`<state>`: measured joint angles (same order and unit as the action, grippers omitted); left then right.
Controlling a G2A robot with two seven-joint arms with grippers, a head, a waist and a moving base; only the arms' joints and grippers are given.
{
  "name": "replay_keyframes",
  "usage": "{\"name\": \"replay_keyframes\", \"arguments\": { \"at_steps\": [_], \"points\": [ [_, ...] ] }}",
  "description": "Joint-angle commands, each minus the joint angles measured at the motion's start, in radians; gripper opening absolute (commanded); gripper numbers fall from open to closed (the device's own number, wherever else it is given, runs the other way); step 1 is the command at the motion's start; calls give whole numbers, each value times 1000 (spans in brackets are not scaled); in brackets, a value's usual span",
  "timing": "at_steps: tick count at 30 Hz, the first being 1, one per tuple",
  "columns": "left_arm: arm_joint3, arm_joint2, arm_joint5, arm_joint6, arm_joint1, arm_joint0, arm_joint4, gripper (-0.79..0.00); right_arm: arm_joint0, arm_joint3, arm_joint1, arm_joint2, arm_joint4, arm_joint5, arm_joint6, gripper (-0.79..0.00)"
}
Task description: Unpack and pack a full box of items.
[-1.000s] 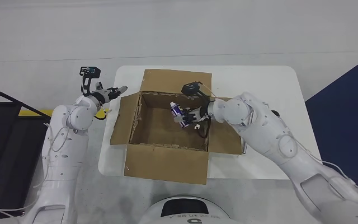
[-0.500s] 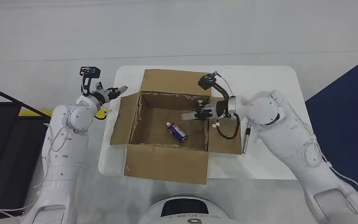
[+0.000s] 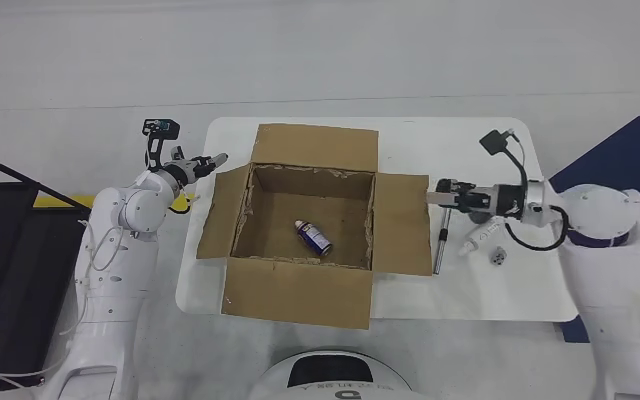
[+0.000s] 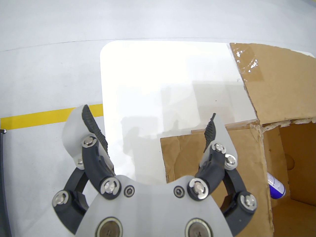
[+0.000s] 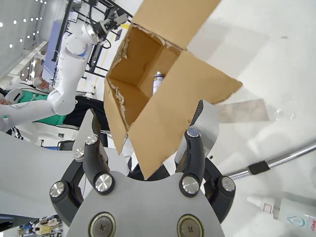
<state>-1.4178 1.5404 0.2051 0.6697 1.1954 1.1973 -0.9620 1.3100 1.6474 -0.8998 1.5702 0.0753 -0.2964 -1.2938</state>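
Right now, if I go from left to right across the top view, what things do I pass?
left gripper → spray can, lying in the cardboard box → metal rod → white tube

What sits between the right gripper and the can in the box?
Top view: the box's folded-out flap and side wall separate the right gripper from the can.

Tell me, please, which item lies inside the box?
The blue-and-white can; the metal rod, white tube and small grey piece lie on the table beside the box.
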Motion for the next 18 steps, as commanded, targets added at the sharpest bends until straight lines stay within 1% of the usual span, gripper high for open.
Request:
{"name": "replay_keyframes", "arguments": {
  "at_steps": [1,7,9,11,14,15,18],
  "points": [
    [0,0,0,0,0,0,0,0,-14,-18,-2,-42,-31,9,3,-185],
    [0,0,0,0,0,0,0,0,-94,-57,-21,-209,-118,51,43,-262],
    [0,0,0,0,0,0,0,0,-130,-77,-29,-263,-149,73,62,-262],
    [0,0,0,0,0,0,0,0,-161,-93,-38,-311,-158,87,75,-286],
    [0,0,0,0,0,0,0,0,-196,-110,-47,-360,-166,97,88,-308],
    [0,0,0,0,0,0,0,0,-205,-112,-50,-372,-162,100,90,-329],
    [0,0,0,0,0,0,0,0,-223,-113,-56,-402,-155,103,99,-348]
  ]
}}
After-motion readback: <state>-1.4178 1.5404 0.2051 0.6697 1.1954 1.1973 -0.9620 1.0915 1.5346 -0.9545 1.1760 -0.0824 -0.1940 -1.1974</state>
